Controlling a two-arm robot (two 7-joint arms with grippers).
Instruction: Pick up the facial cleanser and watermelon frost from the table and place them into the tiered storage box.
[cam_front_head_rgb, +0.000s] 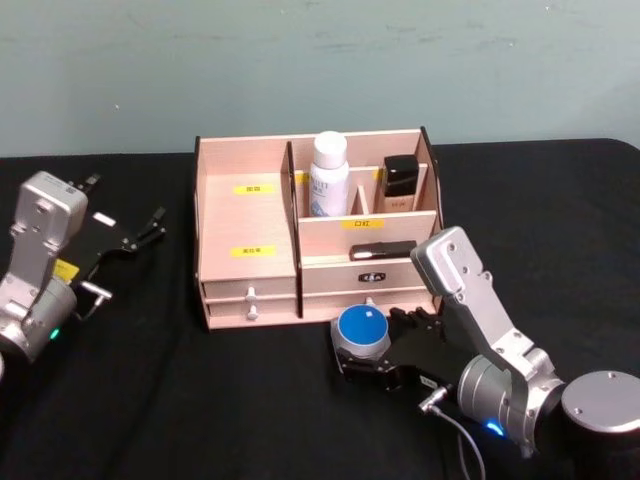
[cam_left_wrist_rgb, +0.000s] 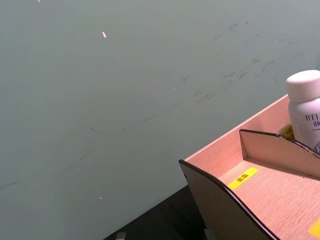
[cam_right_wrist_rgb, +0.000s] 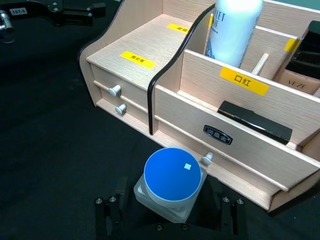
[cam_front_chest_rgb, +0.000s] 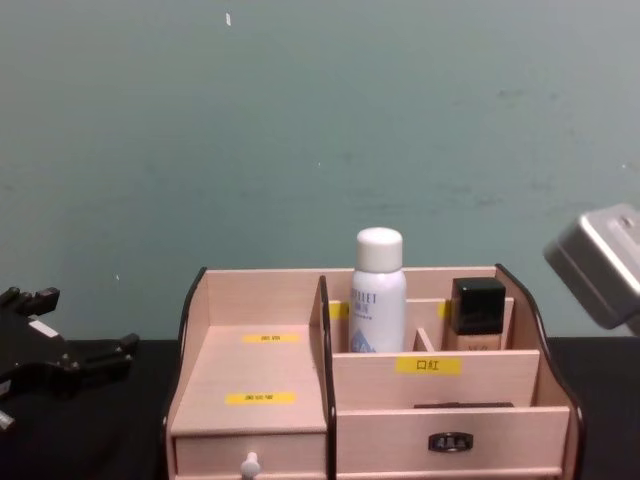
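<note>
One jar (cam_front_head_rgb: 362, 328) pending

Blue-lidded, probably the watermelon frost, it sits toward the front edge of the desk (cam_front_head_rgb: 570, 200) before the tiered storage box (cam_front_head_rgb: 225, 215), within the right gripper (cam_front_head_rgb: 368, 368); it is not clamped. Light, slick: hold its clear base. Left gripper (cam_front_head_rgb: 148, 230) idles left, jaws apart.

white cleanser bottle (cam_front_head_rgb: 329, 172): upright in storage box (cam_front_head_rgb: 225, 220) | blue-lidded jar (cam_front_head_rgb: 361, 333): before box

right claw (cam_right_wrist_rgb: 170, 216) straddles blue-lidded jar (cam_right_wrist_rgb: 172, 176) | just before tiered storage box (cam_right_wrist_rgb: 180, 112)
</note>
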